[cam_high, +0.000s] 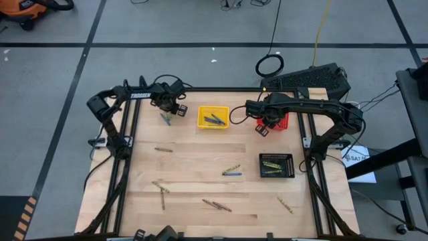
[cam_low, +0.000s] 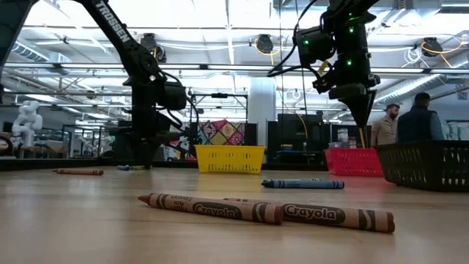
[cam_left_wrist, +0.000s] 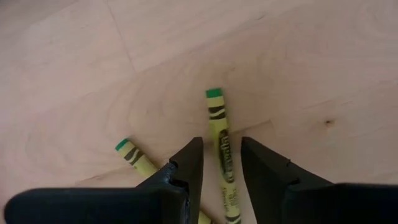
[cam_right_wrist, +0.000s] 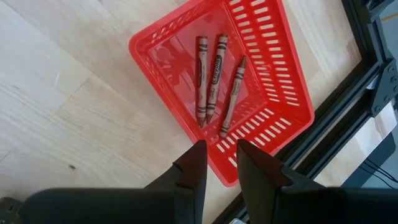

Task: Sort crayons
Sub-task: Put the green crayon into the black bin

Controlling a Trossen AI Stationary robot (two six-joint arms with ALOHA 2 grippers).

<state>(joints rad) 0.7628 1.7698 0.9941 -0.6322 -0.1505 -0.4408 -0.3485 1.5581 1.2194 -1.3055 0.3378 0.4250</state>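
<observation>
Inside red basket point(cam_right_wrist: 283, 81) three crayons point(cam_right_wrist: 216, 78) (brown), yellow basket point(cam_high: 213, 117) blue ones

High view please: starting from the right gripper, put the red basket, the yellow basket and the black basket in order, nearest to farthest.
1. Red basket: directly under the right gripper, at the table's far right.
2. Black basket: nearer the front, on the right side.
3. Yellow basket: along the far edge toward the middle, only slightly farther off than the black one.

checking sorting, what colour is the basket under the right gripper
Red basket, holding three brown crayons; clearest in the right wrist view.
</observation>
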